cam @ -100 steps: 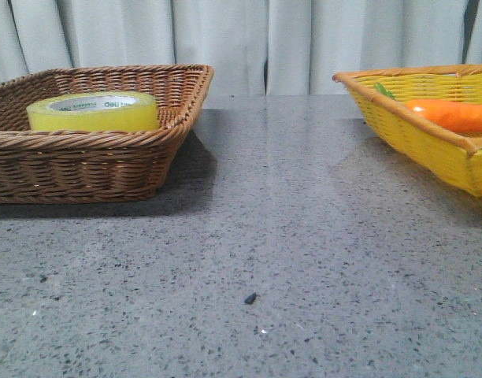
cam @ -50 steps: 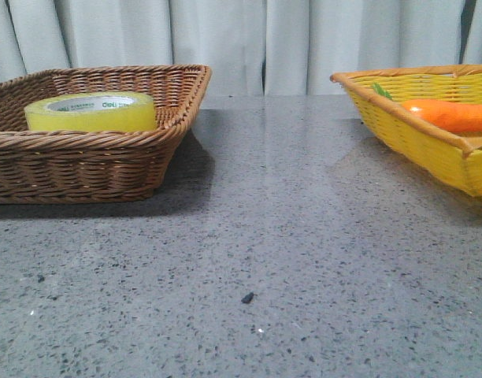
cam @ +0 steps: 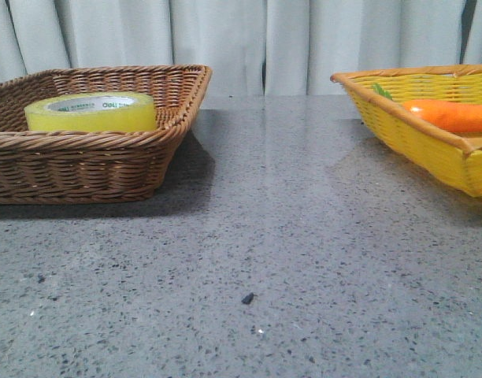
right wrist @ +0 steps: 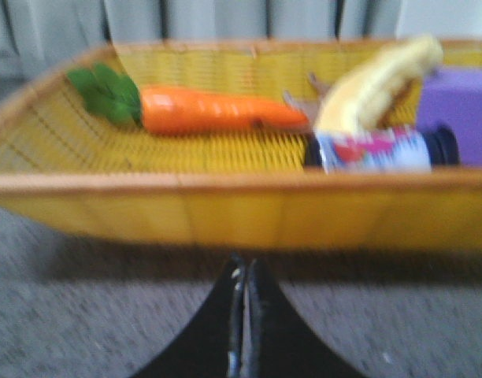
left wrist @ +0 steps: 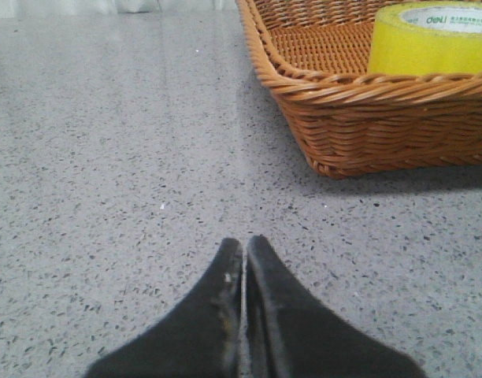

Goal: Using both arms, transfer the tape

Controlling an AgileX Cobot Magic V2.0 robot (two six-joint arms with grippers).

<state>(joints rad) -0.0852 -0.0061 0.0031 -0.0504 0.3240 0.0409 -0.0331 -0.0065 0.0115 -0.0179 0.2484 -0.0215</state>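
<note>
Currently: tape (cam: 91,112) is being kept in brown basket (cam: 107,161) corner | judged stiff, glossy, slippery; rim-and-core grasp advised | left gripper (left wrist: 242,256) and right gripper (right wrist: 243,276) are being held closed, empty

The brown wicker basket's (cam: 107,161) wall hides the lower part of the glossy yellow tape roll (cam: 91,113), and the left edge of the front view cuts the basket off. The yellow woven basket (cam: 430,150) runs off the right edge there. The right wrist view is blurred throughout (the label on a small printed container (right wrist: 372,150) cannot be read).
</note>
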